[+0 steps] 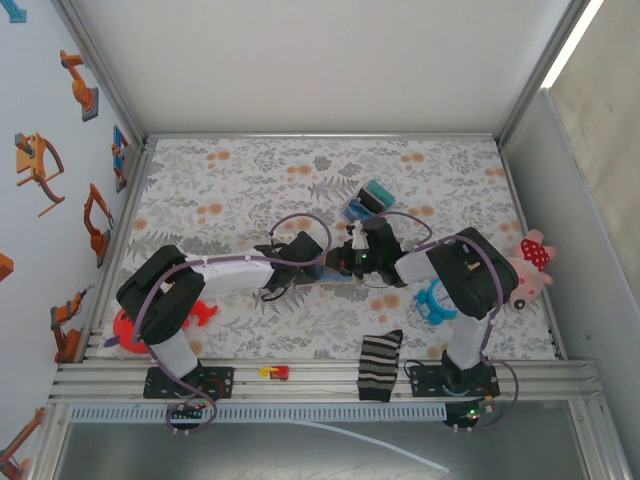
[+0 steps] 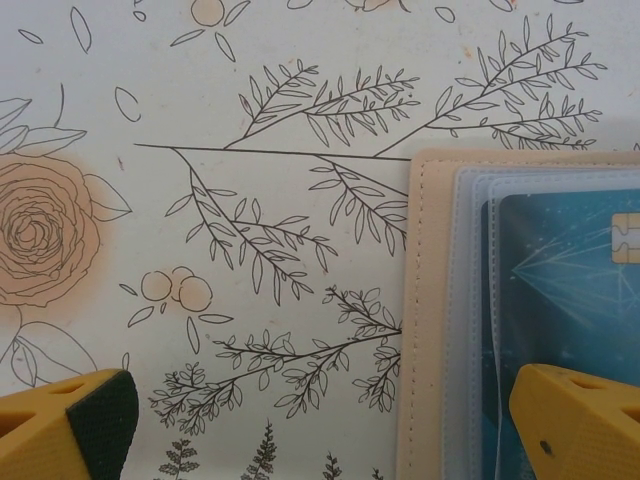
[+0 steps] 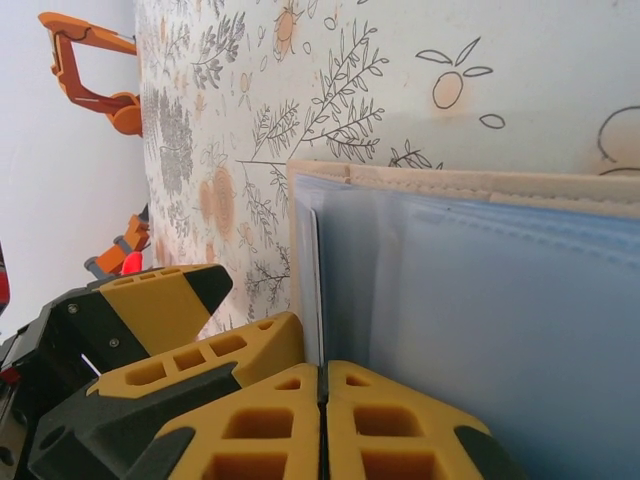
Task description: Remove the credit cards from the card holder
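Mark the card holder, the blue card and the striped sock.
card holder (image 2: 425, 300), left wrist view, tan stitched edge.
blue card (image 2: 570, 290), left wrist view, its face.
striped sock (image 1: 379, 365), top view, its middle.

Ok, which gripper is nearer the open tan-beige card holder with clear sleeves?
Right, narrowly: the right gripper is shut against the card holder's sleeves, seemingly touching. The left gripper is open, straddling its stitched border.

— Condition of the card holder (image 2: 425, 300)?
— Open, lying flat on the floral desk (image 2: 250, 100). Tan stitched border, clear sleeves inside.
— Contents?
— One teal credit card (image 2: 570, 290), gold chip showing, seated in its sleeve.
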`<control>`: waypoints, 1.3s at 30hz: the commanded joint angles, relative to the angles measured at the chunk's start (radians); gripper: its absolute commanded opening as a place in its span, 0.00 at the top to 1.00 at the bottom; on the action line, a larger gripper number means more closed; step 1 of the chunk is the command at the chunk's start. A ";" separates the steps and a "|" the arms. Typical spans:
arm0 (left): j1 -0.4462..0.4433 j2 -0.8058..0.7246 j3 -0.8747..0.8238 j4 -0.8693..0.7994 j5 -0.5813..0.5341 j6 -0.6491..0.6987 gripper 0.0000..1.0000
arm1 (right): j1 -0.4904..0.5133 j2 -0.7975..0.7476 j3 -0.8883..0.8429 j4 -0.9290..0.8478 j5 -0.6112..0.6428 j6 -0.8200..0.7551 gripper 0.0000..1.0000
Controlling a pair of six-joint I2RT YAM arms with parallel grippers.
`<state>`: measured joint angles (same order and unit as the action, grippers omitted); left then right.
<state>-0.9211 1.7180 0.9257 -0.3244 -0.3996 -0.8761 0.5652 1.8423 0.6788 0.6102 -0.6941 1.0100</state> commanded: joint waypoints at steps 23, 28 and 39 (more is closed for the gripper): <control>-0.005 0.050 0.019 -0.075 0.040 0.005 0.03 | 0.015 0.087 0.012 0.150 -0.101 0.031 0.87; -0.005 0.040 0.016 -0.097 0.024 0.000 0.03 | 0.006 0.059 -0.004 0.163 -0.099 0.036 0.90; -0.005 0.055 0.021 -0.110 0.019 -0.003 0.03 | -0.026 0.066 -0.033 0.236 -0.104 0.075 1.00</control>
<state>-0.9211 1.7294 0.9497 -0.3668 -0.4191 -0.8799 0.5446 1.9186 0.6601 0.7692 -0.7528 1.0641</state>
